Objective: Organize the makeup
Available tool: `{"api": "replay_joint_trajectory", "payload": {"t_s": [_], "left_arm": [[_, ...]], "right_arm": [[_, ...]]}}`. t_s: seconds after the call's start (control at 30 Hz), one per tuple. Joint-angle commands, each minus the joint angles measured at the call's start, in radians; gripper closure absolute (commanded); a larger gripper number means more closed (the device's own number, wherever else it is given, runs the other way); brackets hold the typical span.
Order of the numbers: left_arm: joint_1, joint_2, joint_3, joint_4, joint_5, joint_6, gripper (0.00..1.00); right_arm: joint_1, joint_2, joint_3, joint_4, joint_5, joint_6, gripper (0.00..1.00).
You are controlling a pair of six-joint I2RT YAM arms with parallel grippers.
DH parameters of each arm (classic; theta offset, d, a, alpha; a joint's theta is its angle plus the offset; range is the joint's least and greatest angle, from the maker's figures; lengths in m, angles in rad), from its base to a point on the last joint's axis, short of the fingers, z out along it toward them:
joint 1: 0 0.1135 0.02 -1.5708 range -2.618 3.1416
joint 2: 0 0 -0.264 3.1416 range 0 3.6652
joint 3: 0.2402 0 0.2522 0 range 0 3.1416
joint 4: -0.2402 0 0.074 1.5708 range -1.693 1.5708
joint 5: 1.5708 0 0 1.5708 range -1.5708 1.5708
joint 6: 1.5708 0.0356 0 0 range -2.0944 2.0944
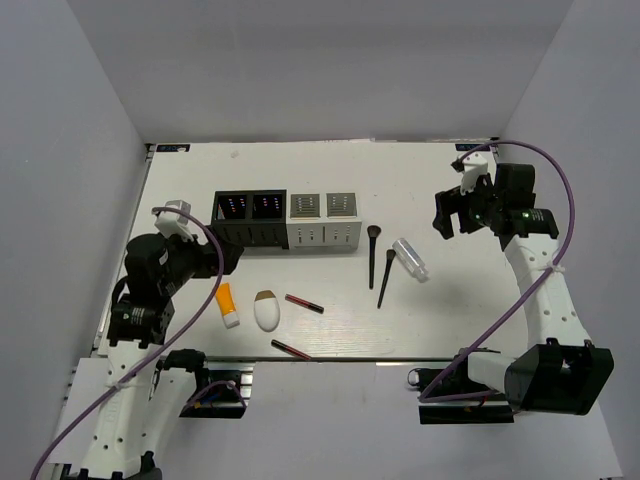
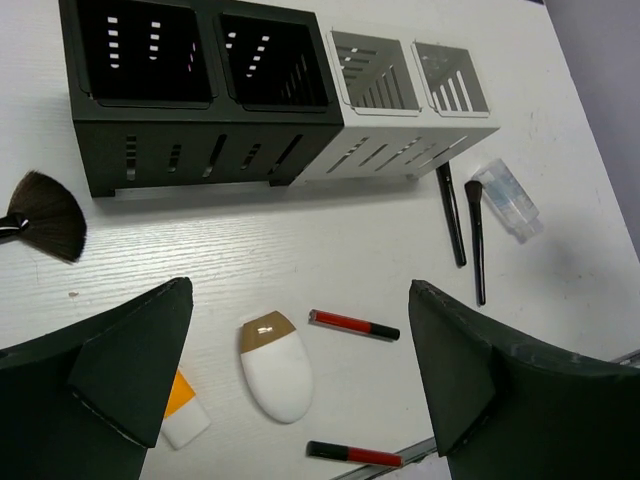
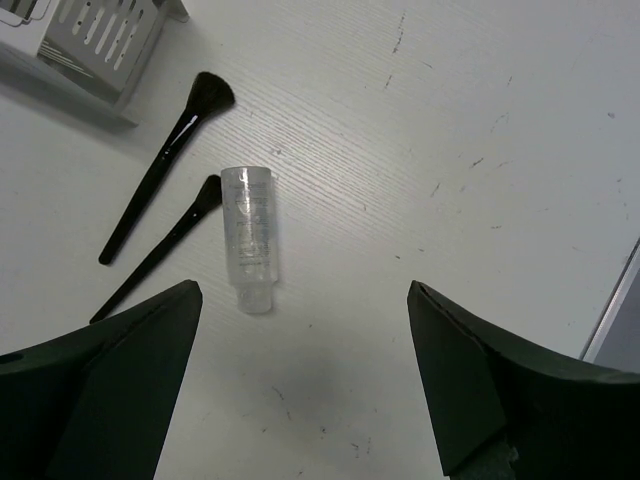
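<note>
Both the left pincer (image 2: 300, 285) and right pincer (image 3: 302, 290) are spread wide. The clear bottle (image 3: 248, 235) lies on the bench (image 1: 450, 320) right of the grey-white box (image 1: 325, 222), nearer the right one, pointing lengthwise away from it.

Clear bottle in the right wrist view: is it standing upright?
No, the clear bottle lies on its side on the white table.

White bench (image 1: 450, 200), holding a black box (image 1: 250, 220), a grey box (image 1: 325, 222), orange tube (image 1: 227, 304), white egg (image 1: 266, 311), two red sticks (image 1: 303, 303), three brushes (image 1: 372, 255), clear bottle (image 1: 410, 259).
</note>
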Motion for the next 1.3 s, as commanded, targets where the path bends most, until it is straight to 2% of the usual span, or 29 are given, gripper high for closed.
{"api": "replay_joint_trajectory", "payload": {"t_s": [0.0, 0.17, 0.37, 0.43, 0.47, 0.53, 0.57, 0.63, 0.67, 0.7, 0.73, 0.77, 0.8, 0.83, 0.87, 0.9, 0.97, 1.0, 1.07, 1.27], "left_arm": [[-0.002, 0.037, 0.003, 0.030, 0.039, 0.043, 0.02], [-0.002, 0.086, 0.006, 0.062, 0.047, 0.074, 0.02], [-0.011, 0.111, -0.037, 0.128, 0.021, 0.071, 0.03], [-0.011, 0.118, -0.058, 0.153, 0.013, 0.064, 0.07], [-0.011, 0.123, -0.064, 0.161, 0.012, 0.063, 0.15], [-0.011, 0.135, -0.069, 0.165, 0.004, 0.063, 0.25], [-0.011, 0.164, -0.063, 0.162, -0.003, 0.066, 0.40], [-0.002, 0.201, -0.040, 0.144, -0.023, 0.078, 0.57], [-0.002, 0.245, -0.031, 0.136, -0.037, 0.083, 0.63], [0.012, 0.270, -0.021, 0.119, -0.077, 0.084, 0.74], [0.012, 0.294, -0.005, 0.104, -0.106, 0.086, 0.78], [0.012, 0.321, 0.043, 0.086, -0.128, 0.092, 0.79], [0.012, 0.369, 0.069, 0.046, -0.149, 0.101, 0.79], [0.012, 0.391, 0.092, 0.027, -0.210, 0.107, 0.74], [0.012, 0.410, 0.127, 0.014, -0.246, 0.107, 0.69], [0.012, 0.434, 0.140, 0.000, -0.273, 0.106, 0.66], [0.012, 0.450, 0.157, -0.003, -0.371, 0.074, 0.52], [0.012, 0.457, 0.166, -0.006, -0.393, 0.061, 0.50], [0.012, 0.456, 0.164, -0.006, -0.448, 0.023, 0.41], [0.021, 0.401, 0.114, -0.036, -0.514, -0.005, 0.36]], "right_arm": [[-0.001, 0.006, 0.063, -0.007, 0.005, -0.011, 0.11], [-0.003, 0.026, 0.100, -0.026, 0.005, -0.060, 0.11], [-0.001, 0.029, 0.138, -0.112, -0.105, -0.215, 0.11], [0.003, 0.020, 0.143, -0.110, -0.139, -0.220, 0.11], [0.003, 0.018, 0.147, -0.121, -0.157, -0.231, 0.15], [0.006, 0.020, 0.157, -0.133, -0.199, -0.261, 0.37], [0.005, 0.016, 0.152, -0.124, -0.205, -0.280, 0.74], [0.006, 0.010, 0.120, -0.092, -0.226, -0.294, 0.99], [0.006, 0.010, 0.103, -0.071, -0.234, -0.306, 1.00], [0.006, 0.010, 0.086, -0.026, -0.242, -0.310, 0.98], [0.006, 0.016, 0.060, -0.008, -0.254, -0.314, 0.89], [0.008, 0.027, 0.052, 0.009, -0.286, -0.309, 0.67], [0.008, 0.036, 0.045, 0.052, -0.303, -0.300, 0.62], [0.008, 0.045, 0.028, 0.071, -0.337, -0.288, 0.57], [0.008, 0.068, 0.020, 0.095, -0.351, -0.275, 0.47], [0.008, 0.078, 0.014, 0.117, -0.361, -0.252, 0.44], [0.008, 0.110, -0.012, 0.167, -0.398, -0.249, 0.38], [0.008, 0.119, -0.020, 0.181, -0.404, -0.254, 0.37], [0.006, 0.139, -0.043, 0.215, -0.423, -0.261, 0.34], [0.003, 0.185, -0.075, 0.256, -0.478, -0.316, 0.32]]}}
